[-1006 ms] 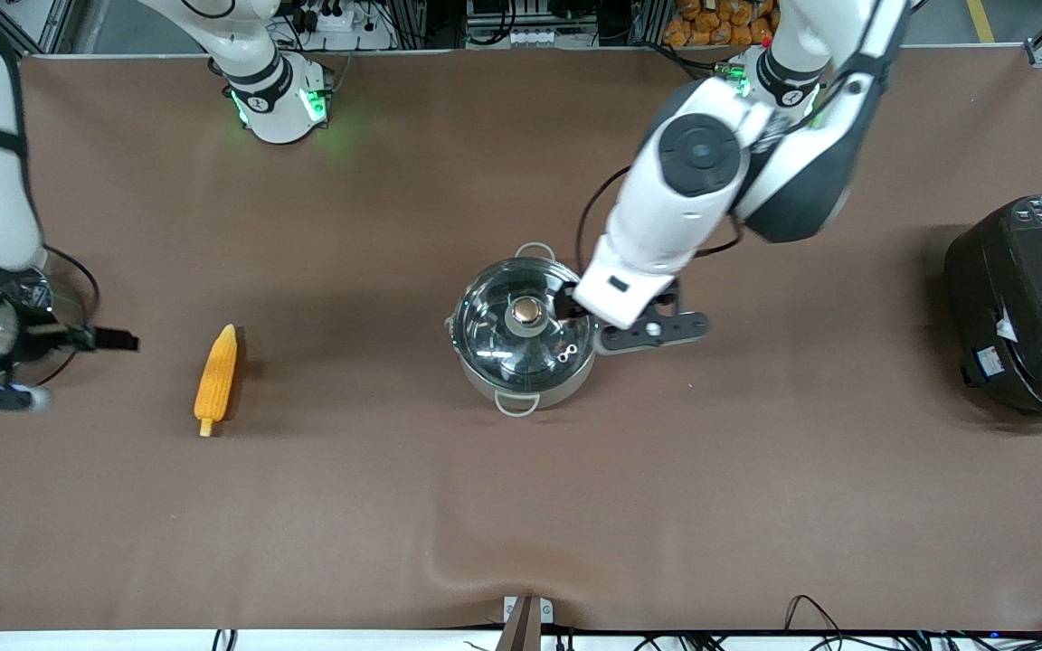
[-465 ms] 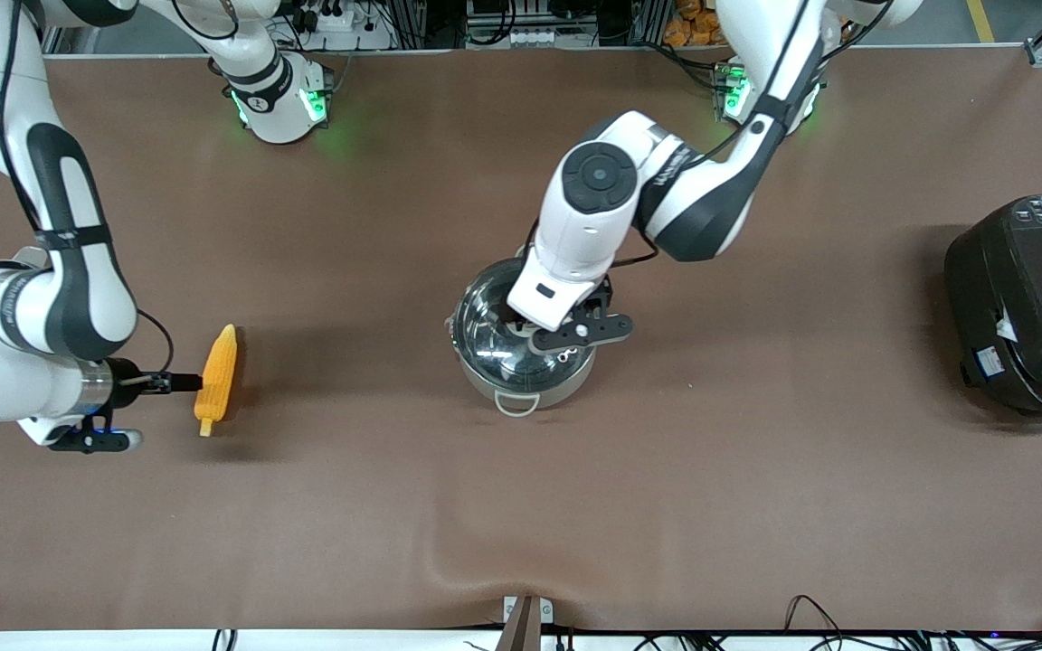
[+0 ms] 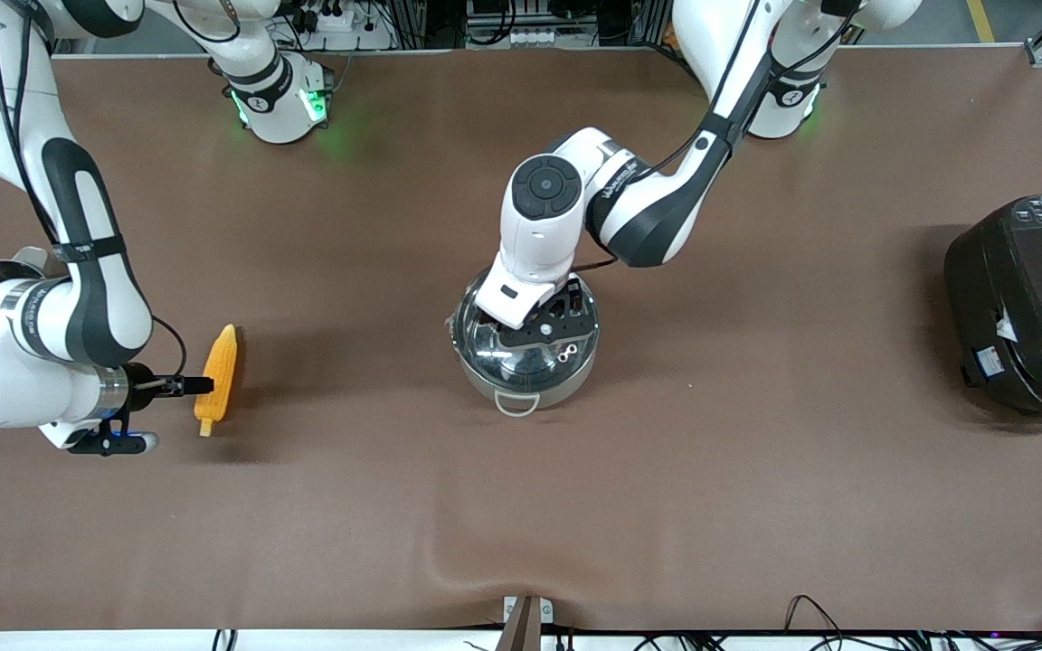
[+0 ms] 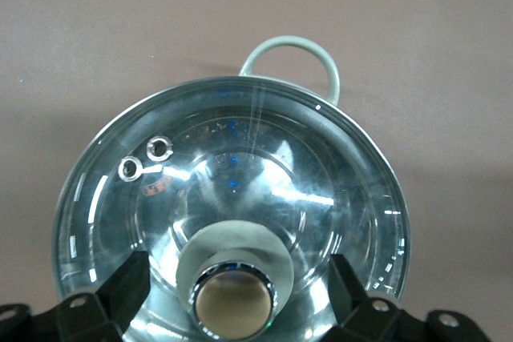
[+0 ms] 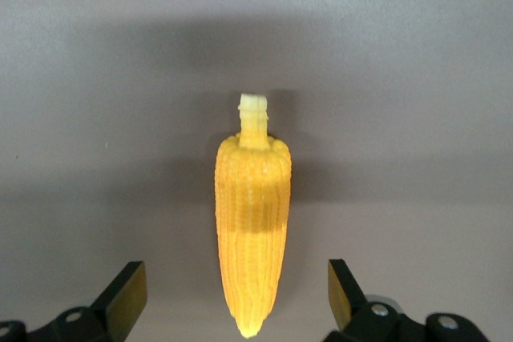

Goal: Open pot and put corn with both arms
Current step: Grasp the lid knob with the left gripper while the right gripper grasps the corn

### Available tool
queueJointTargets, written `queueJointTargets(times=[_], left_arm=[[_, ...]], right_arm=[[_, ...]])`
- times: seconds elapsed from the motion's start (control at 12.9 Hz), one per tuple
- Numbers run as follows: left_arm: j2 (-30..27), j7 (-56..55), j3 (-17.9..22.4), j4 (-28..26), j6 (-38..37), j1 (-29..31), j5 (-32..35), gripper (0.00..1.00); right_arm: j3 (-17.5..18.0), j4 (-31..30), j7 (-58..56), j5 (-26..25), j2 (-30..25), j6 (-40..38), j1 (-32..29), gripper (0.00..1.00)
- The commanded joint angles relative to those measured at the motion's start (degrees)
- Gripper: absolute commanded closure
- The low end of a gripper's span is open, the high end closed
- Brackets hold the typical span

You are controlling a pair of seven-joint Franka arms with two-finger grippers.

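brown table cloth [image 3: 756, 506]; left fingers [image 4: 128, 286] apparently parted astride knob [image 4: 234, 300], right fingers [image 5: 128, 290] parted above corn [image 5: 252, 222]

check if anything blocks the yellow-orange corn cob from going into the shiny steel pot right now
Yes: the glass lid with its copper-coloured knob covers the shiny steel pot. The left gripper straddles the knob, open. The yellow-orange corn cob lies below the right gripper's open fingers.

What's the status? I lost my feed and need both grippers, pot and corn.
Left gripper open, straddling lid knob; lid on pot. Right gripper open, above corn, which lies on table. Nothing in the way.
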Motion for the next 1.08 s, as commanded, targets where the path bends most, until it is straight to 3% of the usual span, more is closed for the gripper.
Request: queueJointTargets(times=[0.0, 0.23, 1.01], left_arm=[[1.14, -0.78, 1.27, 1.85, 0.01, -1.33, -0.83, 0.1], [0.62, -0.61, 1.18, 1.59, -2.78, -1.33, -0.57, 0.25], [0.7, 0.53, 1.09, 1.59, -4.73, -1.24, -0.21, 0.35]], right_arm=[[-0.04, -3.0, -0.55, -0.06, 0.75, 6.54, 0.59, 0.0], [-0.13, -7.58, -0.55, -1.46, 0.75, 13.14, 0.59, 0.0], [-0.13, -12.07, -0.55, -2.87, 0.49, 16.86, 0.59, 0.0]])
